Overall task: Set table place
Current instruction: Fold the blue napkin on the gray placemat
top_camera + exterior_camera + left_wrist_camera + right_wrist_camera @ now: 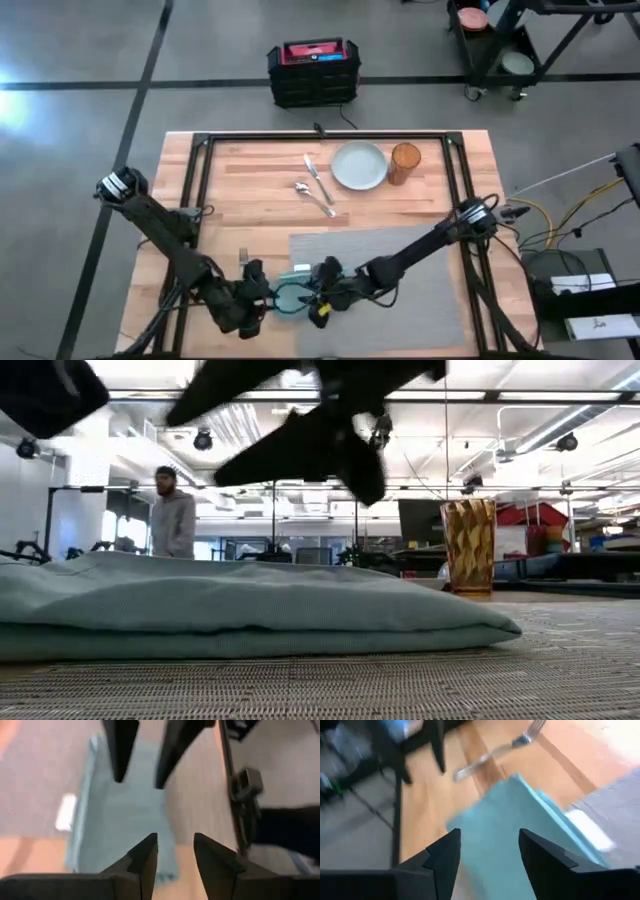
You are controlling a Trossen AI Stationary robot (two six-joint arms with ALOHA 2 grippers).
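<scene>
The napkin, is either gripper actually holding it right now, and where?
Neither. The left gripper and right gripper are both open above the teal napkin, nothing between their fingers.

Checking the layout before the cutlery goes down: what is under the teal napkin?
The teal napkin lies across the left edge of the grey placemat, partly on the wooden table. Whatever lies beneath its folds is covered.

We see both arms reaching low and meeting over the napkin (pixel 291 290). The left end effector (pixel 262 293) sits at the napkin's left edge, fingers parted and empty. The right end effector (pixel 318 296) sits at its right edge, facing the left one, fingers likewise spread apart and empty.
</scene>
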